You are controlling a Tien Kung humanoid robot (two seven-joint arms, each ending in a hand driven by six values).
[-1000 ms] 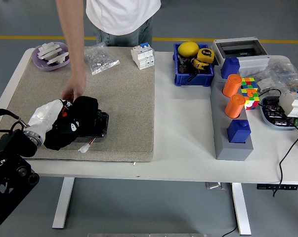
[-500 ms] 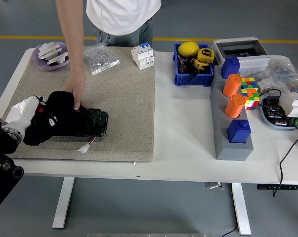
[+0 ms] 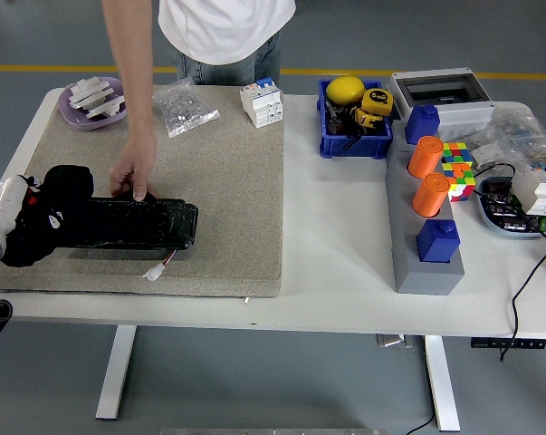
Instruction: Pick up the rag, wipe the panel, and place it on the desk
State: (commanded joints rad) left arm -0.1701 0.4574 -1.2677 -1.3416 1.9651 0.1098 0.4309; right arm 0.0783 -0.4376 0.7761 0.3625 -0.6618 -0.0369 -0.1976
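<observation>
We looked down from high on the robot's side over a white tabletop (image 3: 336, 236) with a beige felt mat (image 3: 227, 181) covering its left half. A long black panel (image 3: 128, 224) lay flat near the mat's front edge, a small white connector on thin wires trailing from its lower side. At the panel's left end sat the black rag (image 3: 51, 213), bunched up and resting partly on the panel and partly on the mat. The robot's left hand (image 3: 5, 217), white and grey, came in at the picture's left edge and was clamped on the rag, its fingers buried in the cloth. A person in a white shirt stood at the far side; the person's hand (image 3: 132, 177) pressed fingertips onto the panel's upper edge, just right of the rag. At the mat's far side we saw a purple dish (image 3: 96, 102) of white parts, a clear bag (image 3: 184, 109) and a white circuit breaker (image 3: 262, 102). On the bare right half stood a blue bin (image 3: 354, 118) holding a yellow tape measure, a grey enclosure (image 3: 440, 93), a grey block (image 3: 422, 231) carrying two orange cylinders and blue pieces, and a colour cube (image 3: 457, 168)
</observation>
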